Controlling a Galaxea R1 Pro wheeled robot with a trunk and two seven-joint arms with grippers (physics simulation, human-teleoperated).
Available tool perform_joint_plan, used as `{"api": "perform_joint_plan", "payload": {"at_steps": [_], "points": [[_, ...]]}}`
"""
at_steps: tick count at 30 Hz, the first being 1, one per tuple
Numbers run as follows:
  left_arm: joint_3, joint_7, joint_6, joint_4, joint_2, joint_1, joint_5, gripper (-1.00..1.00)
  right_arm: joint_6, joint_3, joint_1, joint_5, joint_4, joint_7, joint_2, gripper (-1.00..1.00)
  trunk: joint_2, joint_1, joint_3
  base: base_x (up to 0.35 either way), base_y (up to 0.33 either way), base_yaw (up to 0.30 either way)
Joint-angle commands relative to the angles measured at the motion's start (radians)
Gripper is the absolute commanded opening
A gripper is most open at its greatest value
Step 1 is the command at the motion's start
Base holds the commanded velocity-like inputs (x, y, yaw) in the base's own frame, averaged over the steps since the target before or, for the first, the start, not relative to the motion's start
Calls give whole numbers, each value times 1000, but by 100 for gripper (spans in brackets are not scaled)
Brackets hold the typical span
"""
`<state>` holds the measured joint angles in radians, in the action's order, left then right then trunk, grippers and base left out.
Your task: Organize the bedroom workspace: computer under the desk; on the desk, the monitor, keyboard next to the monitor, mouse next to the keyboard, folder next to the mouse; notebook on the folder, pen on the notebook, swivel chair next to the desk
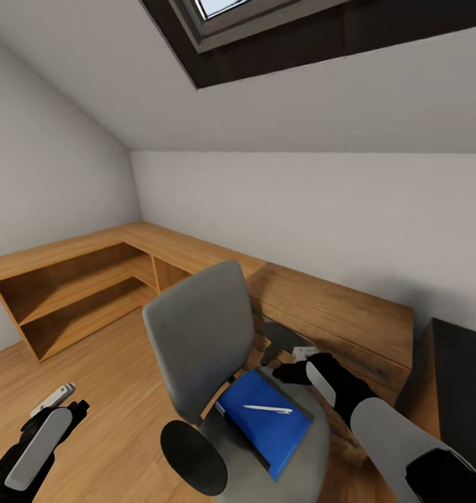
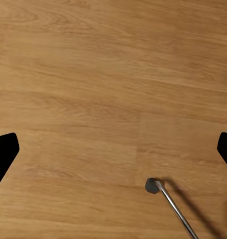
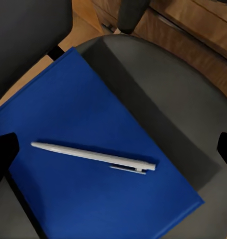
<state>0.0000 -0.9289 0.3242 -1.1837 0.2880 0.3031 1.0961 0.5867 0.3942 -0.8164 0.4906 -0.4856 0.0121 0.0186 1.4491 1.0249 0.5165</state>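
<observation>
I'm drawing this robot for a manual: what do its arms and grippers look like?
Both arms are black with smooth light grey panels along the forearms. The left gripper has black fingers on a black wrist. The right gripper is black with a small white block beside it. No cables or markings are visible.

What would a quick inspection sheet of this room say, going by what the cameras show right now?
Surface: black desk corner at right, bare where visible.
Job's things: bright blue flat folder on the grey padded swivel chair seat; thin white pen lying on the folder.
Clutter: nothing seen.
Claws: left claw open above the wooden plank floor; right claw open above the pen.
Cables: nothing seen.
Surroundings: low wooden shelving, white sloped walls, skylight.
</observation>
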Motion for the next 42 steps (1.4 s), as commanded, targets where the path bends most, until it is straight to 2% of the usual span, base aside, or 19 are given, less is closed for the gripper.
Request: {"api": "perform_joint_plan", "payload": {"at_steps": [1, 11, 29, 42], "points": [[0, -5, 5, -10, 0, 1, 3, 100, 2, 7, -1, 3, 1, -2, 1, 100, 8, 4, 4, 0, 0, 0], [1, -7, 6, -96, 0, -2, 4, 100, -5, 7, 0, 19, 5, -8, 6, 100, 78, 42, 36, 0, 0, 0], [1, -7, 6, -81, -1, -2, 9, 100, -6, 8, 2, 26, 5, -5, 2, 100, 204, 111, 92, 0, 0, 0], [1, -7, 6, -76, -1, -2, 8, 100, -34, 9, 2, 28, 34, -3, -3, 100, 295, 161, 133, 0, 0, 0]]}}
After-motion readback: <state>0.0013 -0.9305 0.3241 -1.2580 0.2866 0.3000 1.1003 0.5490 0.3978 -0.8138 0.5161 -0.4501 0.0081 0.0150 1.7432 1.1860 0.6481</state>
